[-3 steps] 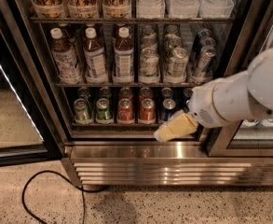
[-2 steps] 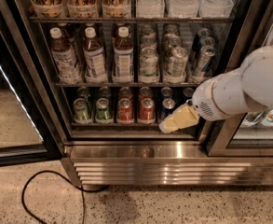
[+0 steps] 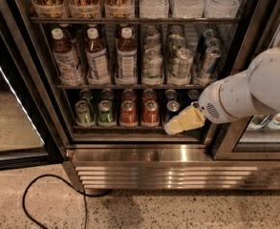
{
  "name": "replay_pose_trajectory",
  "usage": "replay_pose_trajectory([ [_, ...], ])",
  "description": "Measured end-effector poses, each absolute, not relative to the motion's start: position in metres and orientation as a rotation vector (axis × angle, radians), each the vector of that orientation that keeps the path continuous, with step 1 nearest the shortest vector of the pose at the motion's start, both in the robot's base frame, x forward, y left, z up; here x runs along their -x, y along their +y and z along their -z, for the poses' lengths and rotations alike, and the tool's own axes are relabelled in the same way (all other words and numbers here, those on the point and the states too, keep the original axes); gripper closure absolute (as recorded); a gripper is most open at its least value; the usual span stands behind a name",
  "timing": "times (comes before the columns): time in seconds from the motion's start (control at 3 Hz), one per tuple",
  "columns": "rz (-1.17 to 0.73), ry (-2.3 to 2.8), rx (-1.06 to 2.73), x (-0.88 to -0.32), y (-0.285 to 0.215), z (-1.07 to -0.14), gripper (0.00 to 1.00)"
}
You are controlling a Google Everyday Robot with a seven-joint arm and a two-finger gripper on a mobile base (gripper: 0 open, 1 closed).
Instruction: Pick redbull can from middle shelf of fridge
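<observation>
Hovering beside the fridge's short cans, the gripper has fingers pressed together, empty. The redbull can stands on the middle shelf, lettering unreadable.

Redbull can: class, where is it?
In the camera view, the redbull can stands at the right end of the middle shelf, beside pale cans; the end effector hangs below it.

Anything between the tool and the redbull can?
Nothing visible. The tool sits low, before a short blue can; the redbull can stands front right on the middle shelf, nothing before it.
</observation>
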State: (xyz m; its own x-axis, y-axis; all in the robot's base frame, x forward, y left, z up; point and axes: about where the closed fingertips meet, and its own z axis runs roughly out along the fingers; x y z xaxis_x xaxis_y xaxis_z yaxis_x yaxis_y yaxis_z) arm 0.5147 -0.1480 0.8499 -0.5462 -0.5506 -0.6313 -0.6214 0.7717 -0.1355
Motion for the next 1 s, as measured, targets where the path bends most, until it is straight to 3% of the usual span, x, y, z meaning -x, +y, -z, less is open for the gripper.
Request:
replay_pose_trajectory([
  [1.0,-0.129,2.203,0.47,-0.51,-0.162,-0.804,0.0],
])
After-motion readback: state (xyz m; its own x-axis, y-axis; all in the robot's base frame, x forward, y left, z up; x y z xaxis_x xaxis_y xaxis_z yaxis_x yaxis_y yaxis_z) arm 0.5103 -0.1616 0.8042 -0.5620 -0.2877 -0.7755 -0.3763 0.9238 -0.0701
